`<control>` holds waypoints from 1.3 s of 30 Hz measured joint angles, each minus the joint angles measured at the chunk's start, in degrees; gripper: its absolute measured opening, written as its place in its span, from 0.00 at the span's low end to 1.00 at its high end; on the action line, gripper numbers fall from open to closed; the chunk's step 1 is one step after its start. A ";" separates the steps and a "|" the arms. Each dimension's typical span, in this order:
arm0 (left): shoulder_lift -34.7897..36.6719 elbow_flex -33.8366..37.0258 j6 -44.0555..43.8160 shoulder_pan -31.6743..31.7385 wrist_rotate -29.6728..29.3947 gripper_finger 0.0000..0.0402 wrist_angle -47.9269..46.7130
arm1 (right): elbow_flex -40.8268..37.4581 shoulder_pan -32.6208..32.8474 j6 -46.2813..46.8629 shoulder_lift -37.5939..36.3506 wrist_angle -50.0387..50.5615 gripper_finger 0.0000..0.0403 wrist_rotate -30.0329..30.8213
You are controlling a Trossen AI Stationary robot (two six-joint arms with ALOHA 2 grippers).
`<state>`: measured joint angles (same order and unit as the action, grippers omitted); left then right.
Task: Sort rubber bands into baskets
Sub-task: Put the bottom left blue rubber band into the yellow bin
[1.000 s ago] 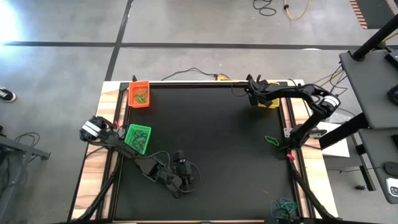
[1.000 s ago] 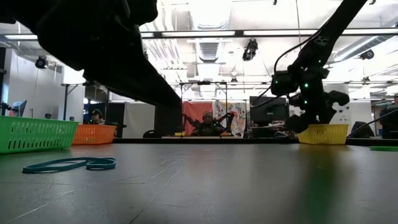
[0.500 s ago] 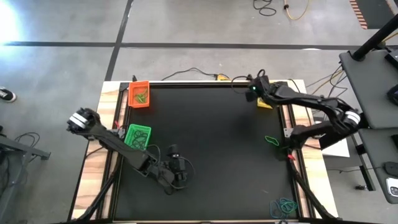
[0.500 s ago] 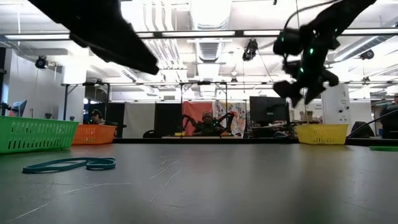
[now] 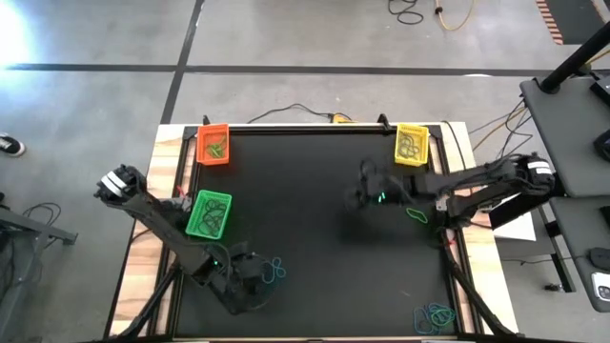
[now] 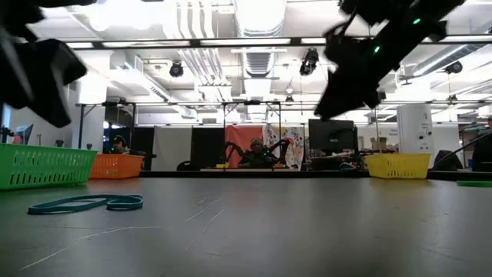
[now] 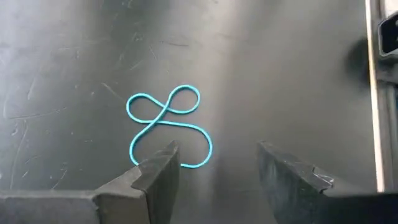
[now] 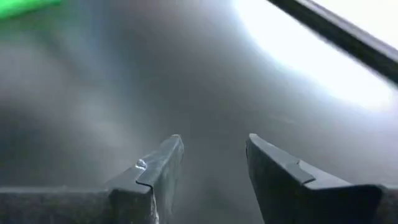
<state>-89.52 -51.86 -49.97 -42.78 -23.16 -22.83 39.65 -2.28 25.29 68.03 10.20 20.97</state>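
The left tool hovers low over a blue rubber band lying in a twisted figure-eight on the black worktop, fingers spread and empty, so the step in hand looks like lining up a pick. The band sits just ahead of the tool, nearer one finger, so the next move likely calls for a small shift to centre it, then a descent. The right tool is also spread and holding nothing, near mid-worktop. The high view shows the orange basket, yellow basket and green basket, plus a green band beside the right tool.
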 joint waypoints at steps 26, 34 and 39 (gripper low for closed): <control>-19.30 -0.19 -4.77 3.34 -18.46 0.69 9.36 | -3.77 22.66 -4.07 1.49 -17.52 0.41 4.66; -21.89 -0.26 -12.10 2.46 -17.51 0.48 10.23 | -3.79 22.68 -3.99 1.49 -17.25 0.39 4.63; -22.40 0.08 -13.91 2.22 -17.97 0.22 10.65 | -3.79 22.74 -3.37 1.51 -17.12 0.38 4.61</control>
<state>-111.92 -51.78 -63.88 -40.56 -41.13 -12.18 35.86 20.46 21.92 69.54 -6.92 25.58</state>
